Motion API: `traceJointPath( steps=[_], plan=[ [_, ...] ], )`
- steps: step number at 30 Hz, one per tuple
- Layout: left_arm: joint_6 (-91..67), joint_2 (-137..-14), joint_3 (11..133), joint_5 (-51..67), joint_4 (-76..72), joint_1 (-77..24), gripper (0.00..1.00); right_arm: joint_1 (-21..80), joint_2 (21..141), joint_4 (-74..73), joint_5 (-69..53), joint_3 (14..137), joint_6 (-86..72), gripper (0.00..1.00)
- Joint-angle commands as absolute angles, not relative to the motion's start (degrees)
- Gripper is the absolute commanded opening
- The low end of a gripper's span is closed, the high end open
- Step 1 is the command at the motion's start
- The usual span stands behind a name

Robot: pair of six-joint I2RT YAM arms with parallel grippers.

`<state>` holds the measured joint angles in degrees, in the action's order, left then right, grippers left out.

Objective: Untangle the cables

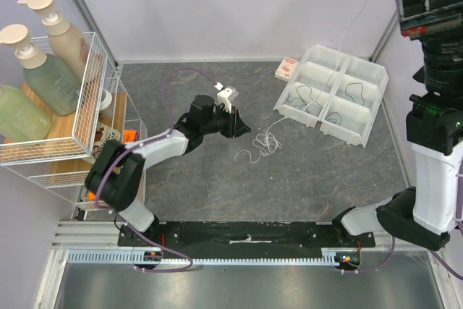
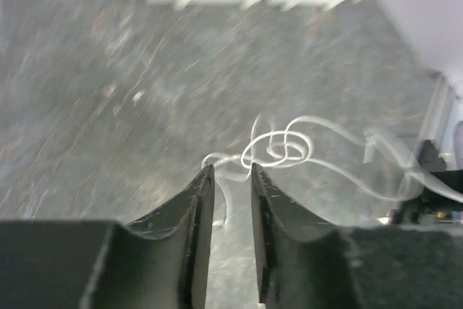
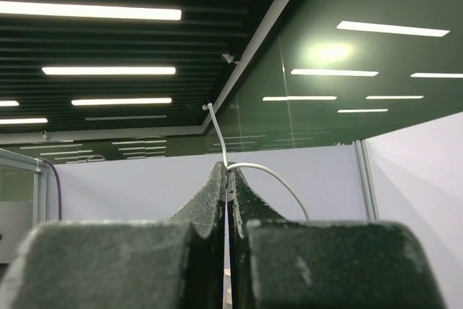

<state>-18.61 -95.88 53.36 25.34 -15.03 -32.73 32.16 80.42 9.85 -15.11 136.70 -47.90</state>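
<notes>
A tangle of thin white cables [image 1: 262,145] lies on the dark table, just right of my left gripper [image 1: 240,125]. In the left wrist view the white cable loops [image 2: 283,148] sit just past the fingertips. The left gripper [image 2: 231,170] is open by a narrow gap, with one loose strand [image 2: 228,200] lying on the table under the gap, not clamped. One white cable [image 1: 340,41] rises from the tangle toward the top right. My right gripper [image 3: 229,166] is raised high, pointing upward, and is shut on this white cable [image 3: 269,173]. Dark cables [image 1: 302,96] lie in the tray.
A white compartment tray [image 1: 340,76] stands at the back right, with a small red-and-white box [image 1: 287,69] beside it. A wire rack [image 1: 87,99] holding pump bottles [image 1: 43,70] fills the left side. The right arm [image 1: 434,171] stands tall at the right edge.
</notes>
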Motion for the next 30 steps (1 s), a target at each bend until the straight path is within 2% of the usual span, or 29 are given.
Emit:
traceJointPath(
  steps=[1, 3, 4, 8, 11, 14, 18, 22, 24, 26, 27, 30],
  plan=[
    [-20.56, -84.48, 53.34, 36.81, -26.54, -33.05, 0.45, 32.43, 84.46, 7.82, -17.05, 137.37, -47.11, 0.00],
    [-21.79, -82.71, 55.45, 39.98, -27.85, -33.14, 0.66, 32.34, 84.55, 7.73, -17.84, 136.76, -47.29, 0.00],
    [-21.97, -82.44, 56.50, 41.47, -29.51, -33.40, 0.71, 32.43, 84.38, 8.26, -18.36, 135.71, -47.37, 0.00],
    [-24.52, -82.79, 60.29, 46.93, -35.84, -35.85, 0.78, 32.43, 83.49, 9.58, -17.93, 132.63, -48.08, 0.00],
    [-25.05, -83.32, 63.70, 45.28, -36.92, -39.01, 0.85, 32.43, 85.07, 8.00, -17.84, 136.13, -47.64, 0.00],
    [-28.82, -86.12, 68.19, 45.61, -39.19, -41.12, 0.85, 32.34, 85.96, 7.20, -18.63, 138.78, -48.25, 0.00],
    [-29.44, -87.98, 69.61, 48.25, -44.02, -43.94, 0.84, 32.34, 82.71, 10.81, -17.32, 131.76, -49.65, 0.00],
    [-29.79, -89.29, 70.13, 49.92, -46.67, -44.65, 0.77, 32.34, 84.63, 8.45, -18.37, 136.65, -49.66, 0.00],
    [-29.36, -89.65, 71.45, 49.14, -44.32, -44.56, 0.70, 32.43, 85.95, 7.48, -18.72, 138.86, -49.83, 0.00],
    [-26.91, -88.60, 72.16, 41.88, -36.34, -44.56, 0.60, 32.34, 85.43, 7.82, -18.90, 137.82, -49.66, 0.00],
    [-25.42, -87.72, 71.72, 37.75, -32.64, -44.56, 0.60, 32.43, 84.65, 8.43, -18.90, 136.16, -49.57, 0.00],
    [-20.24, -83.86, 69.36, 24.65, -24.19, -44.47, 0.72, 32.34, 82.01, 9.84, -18.02, 132.02, -48.70, 0.00]
  ],
)
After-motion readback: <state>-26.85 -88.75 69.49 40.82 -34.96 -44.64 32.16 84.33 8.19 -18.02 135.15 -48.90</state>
